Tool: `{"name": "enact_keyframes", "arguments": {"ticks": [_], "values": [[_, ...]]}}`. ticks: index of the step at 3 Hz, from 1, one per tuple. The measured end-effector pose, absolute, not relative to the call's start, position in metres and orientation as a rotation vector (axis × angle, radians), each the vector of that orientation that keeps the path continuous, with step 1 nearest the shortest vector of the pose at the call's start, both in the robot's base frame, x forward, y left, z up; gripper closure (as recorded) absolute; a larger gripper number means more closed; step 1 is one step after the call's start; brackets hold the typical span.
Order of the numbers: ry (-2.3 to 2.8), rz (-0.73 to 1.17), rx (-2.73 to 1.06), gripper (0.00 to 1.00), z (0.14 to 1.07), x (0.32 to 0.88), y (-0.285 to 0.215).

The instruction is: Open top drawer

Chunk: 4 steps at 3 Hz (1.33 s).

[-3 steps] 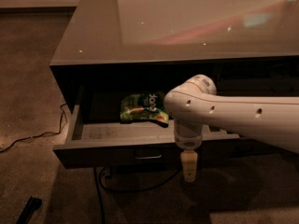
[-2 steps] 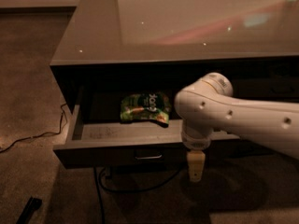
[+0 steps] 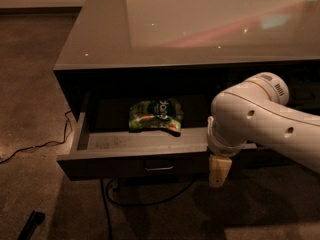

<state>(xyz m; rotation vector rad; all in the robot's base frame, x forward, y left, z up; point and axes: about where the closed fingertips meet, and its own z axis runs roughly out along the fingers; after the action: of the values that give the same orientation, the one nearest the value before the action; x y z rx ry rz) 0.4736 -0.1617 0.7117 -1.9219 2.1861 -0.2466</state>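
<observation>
Camera view: top drawer (image 3: 105,165) is open, its dark front well forward of the cabinet face, with the lighter grey floor and left side wall exposed. The small metal pull (image 3: 159,167) sits at the centre of the front, nothing touching it. A green snack bag (image 3: 156,116) lies on the drawer floor towards the back, about mid-width. The white arm (image 3: 260,119) comes in from the right and covers the drawer's right end. The gripper (image 3: 219,170) hangs pointing down just in front of the drawer front, right of the pull and apart from it; can't tell if it's released or clenched. Glossy cabinet top (image 3: 200,24) above. A cable (image 3: 35,146) runs across the carpet on the left, another cable (image 3: 145,201) loops under the drawer, and a dark object (image 3: 31,224) lies at bottom left.
</observation>
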Motion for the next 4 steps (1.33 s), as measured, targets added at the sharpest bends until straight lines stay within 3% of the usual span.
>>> {"name": "enact_keyframes", "arguments": {"ticks": [1, 2, 4], "values": [[2.19, -0.24, -1.907, 0.0, 0.711, 0.469, -0.166], [2.167, -0.269, -1.837, 0.19, 0.723, 0.469, -0.169], [2.066, -0.284, -1.758, 0.65, 0.734, 0.492, -0.156]]}}
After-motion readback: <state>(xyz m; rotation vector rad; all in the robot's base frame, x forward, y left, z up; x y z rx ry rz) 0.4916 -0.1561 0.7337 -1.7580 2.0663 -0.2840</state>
